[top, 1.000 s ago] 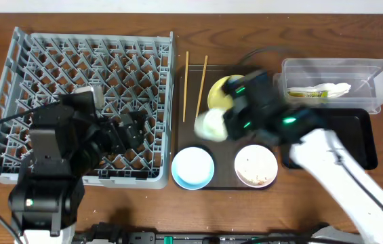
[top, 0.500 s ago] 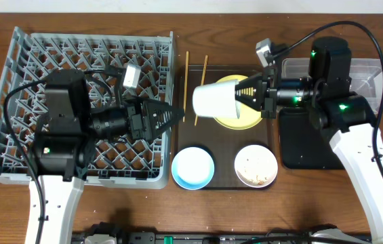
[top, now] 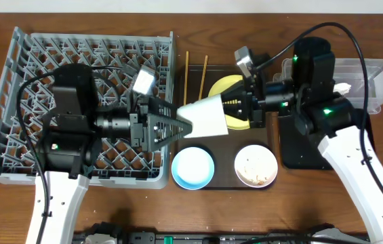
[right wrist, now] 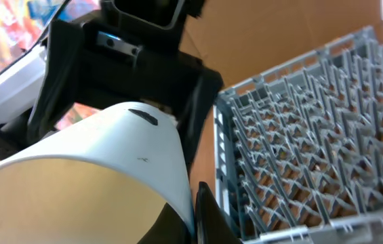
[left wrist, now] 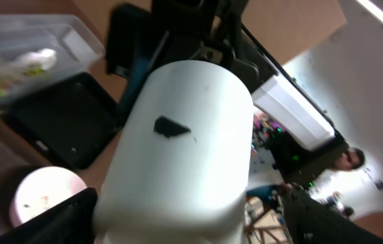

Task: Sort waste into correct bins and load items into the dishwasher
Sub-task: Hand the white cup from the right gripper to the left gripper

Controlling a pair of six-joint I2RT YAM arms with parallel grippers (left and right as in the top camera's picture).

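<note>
right fingers (right wrist: 207, 215) pinch the white cup (top: 205, 116); left fingers (left wrist: 313, 220) spread wide around its base.

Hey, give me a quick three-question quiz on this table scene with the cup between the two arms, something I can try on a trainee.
1. Multiple choice: which arm's gripper holds the white cup at its rim? A left, B right, C neither.
2. True or false: the crumbs lie in the white bowl, not in the light blue bowl.
3. Short answer: what colour is the plate next to the chopsticks?

Key: 1 B, the right gripper is closed on the rim. 2 True. 3 Yellow.
</note>
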